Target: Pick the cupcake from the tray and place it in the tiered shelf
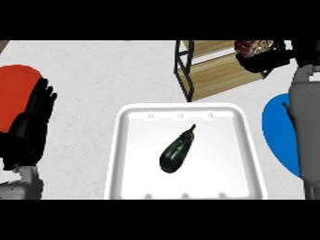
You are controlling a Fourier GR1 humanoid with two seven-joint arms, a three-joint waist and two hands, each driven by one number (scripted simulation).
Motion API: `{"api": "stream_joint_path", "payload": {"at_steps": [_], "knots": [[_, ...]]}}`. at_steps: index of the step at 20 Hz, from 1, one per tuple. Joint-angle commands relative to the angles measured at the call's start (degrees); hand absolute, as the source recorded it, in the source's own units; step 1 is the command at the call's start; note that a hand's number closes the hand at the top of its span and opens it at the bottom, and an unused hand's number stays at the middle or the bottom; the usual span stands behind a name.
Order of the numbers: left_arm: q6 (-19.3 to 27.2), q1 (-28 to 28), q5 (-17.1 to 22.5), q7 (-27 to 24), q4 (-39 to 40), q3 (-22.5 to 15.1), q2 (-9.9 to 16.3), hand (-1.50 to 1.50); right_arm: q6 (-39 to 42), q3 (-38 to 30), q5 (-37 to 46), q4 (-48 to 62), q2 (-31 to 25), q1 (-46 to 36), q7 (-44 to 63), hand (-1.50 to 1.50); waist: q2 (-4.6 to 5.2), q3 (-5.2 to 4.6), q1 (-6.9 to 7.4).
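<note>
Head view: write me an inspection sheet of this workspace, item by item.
Surface: pale counter, lightly mottled.
Job's things: white tray at centre front; wooden tiered shelf with a dark frame at the back right; cupcake at the shelf, mostly hidden in the right hand.
Clutter: dark eggplant lying aslant in the tray; red plate at left; blue plate at right, partly under the right forearm.
Hands: left hand open, fingers up, resting over the red plate; right hand curled round the cupcake over the shelf.
Cables: nothing seen.
Surroundings: brown strip at the top left corner.
</note>
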Motion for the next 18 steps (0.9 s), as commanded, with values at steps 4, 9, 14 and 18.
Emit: {"api": "stream_joint_path", "payload": {"at_steps": [4, 9, 14, 18], "knots": [[0.15, 0.35, -0.17, 0.51, -0.81, -0.1, -1.04, 0.0, -9.72, -1.4, 0.28, 19.16, -1.51, -5.54, -12.17, 1.5, 0.05, 0.0, 0.18], [0.83, -3.16, -1.06, 3.55, -0.23, -0.1, -0.65, 0.0, -12.86, -4.67, -1.99, 24.94, -0.53, -10.93, -9.41, 1.5, 0.09, 0.01, 0.24], [-1.14, -1.13, 0.5, 1.0, -0.42, 0.94, -0.21, 0.0, -13.03, -5.94, -3.96, 37.78, -1.88, -15.54, -13.47, -1.5, 0.15, 0.0, 0.61], [-1.5, -0.28, 0.13, -3.27, 2.78, 1.03, -0.96, 0.0, -12.88, -6.19, -5.59, 42.64, -2.13, -17.68, -17.25, -1.5, 0.15, -0.01, 0.46]]}}
